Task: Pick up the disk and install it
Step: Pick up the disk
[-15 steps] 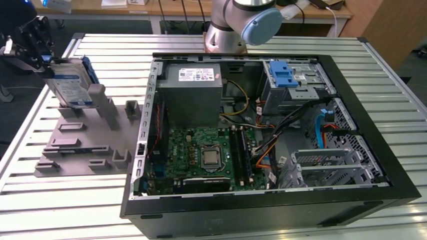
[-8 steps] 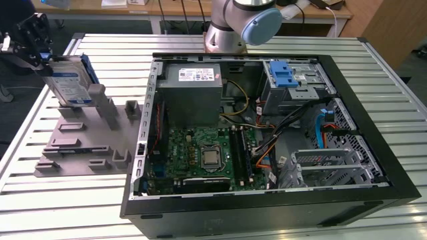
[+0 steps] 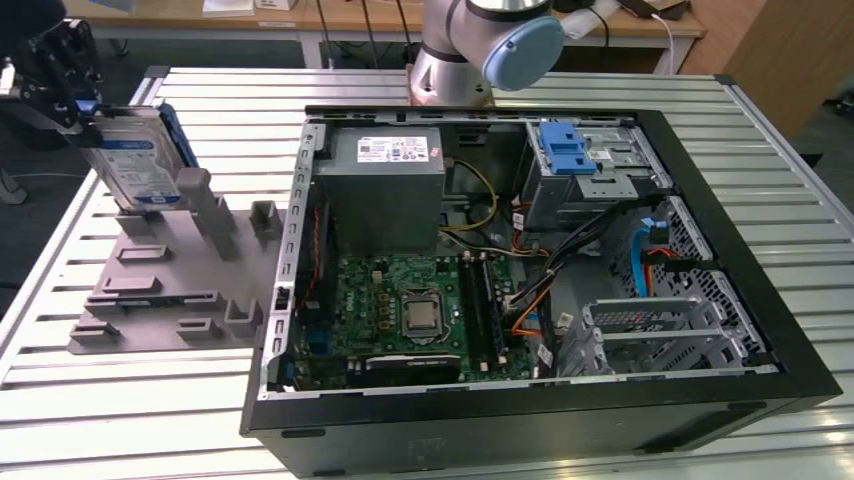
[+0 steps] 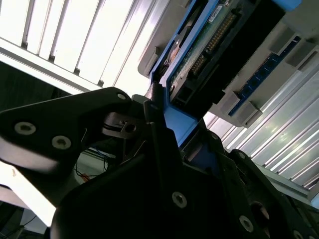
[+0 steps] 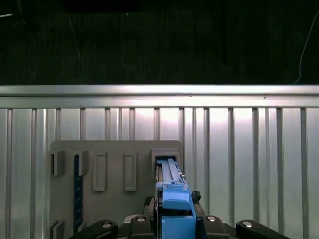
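The disk [image 3: 134, 165] stands on edge at the exterior view's far left, silver with a blue-and-white label and a blue frame. Its lower end sits at a slot of the grey holder plate [image 3: 160, 290]. My gripper [image 3: 80, 105] is at its upper end, shut on the blue frame. In the first wrist view the disk [image 5: 172, 194] runs away from my gripper [image 5: 174, 221] into the holder plate's [image 5: 114, 149] slot. In the second wrist view, the disk [image 4: 209, 45] shows its connector edge beyond a black finger [image 4: 154, 119].
An open black computer case [image 3: 534, 430] lies on the slatted metal table [image 3: 134, 420], to the exterior view's right of the holder. Inside are a grey power supply [image 3: 387, 190], a motherboard [image 3: 414, 310] and a silver drive cage with a blue latch [image 3: 581, 150]. The arm's base [image 3: 467, 50] stands behind.
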Available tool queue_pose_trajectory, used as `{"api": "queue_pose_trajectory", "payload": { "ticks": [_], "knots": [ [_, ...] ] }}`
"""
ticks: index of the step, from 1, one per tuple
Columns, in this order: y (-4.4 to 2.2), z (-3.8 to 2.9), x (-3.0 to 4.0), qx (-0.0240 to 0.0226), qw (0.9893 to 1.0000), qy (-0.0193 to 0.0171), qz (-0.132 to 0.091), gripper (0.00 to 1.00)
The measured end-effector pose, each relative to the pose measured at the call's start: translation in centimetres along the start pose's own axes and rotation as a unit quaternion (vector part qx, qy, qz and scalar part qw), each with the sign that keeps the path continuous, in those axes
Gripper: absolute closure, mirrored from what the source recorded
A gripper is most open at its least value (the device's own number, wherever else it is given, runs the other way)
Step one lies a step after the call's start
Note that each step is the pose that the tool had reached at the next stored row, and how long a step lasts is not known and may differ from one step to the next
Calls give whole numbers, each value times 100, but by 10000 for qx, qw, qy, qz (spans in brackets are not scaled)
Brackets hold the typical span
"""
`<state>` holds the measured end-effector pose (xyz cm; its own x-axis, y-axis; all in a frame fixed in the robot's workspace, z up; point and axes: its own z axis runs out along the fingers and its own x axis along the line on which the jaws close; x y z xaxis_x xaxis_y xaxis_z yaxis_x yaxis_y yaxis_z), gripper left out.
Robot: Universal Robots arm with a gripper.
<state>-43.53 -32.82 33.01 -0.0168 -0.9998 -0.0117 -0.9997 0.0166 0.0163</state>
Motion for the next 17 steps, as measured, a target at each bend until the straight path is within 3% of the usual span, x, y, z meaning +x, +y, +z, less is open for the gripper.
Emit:
{"api": "queue_pose_trajectory", "payload": {
  "ticks": [17],
  "knots": [
    [2, -141, -2, 0, 10000, 0, 0, 63]
  ]
}}
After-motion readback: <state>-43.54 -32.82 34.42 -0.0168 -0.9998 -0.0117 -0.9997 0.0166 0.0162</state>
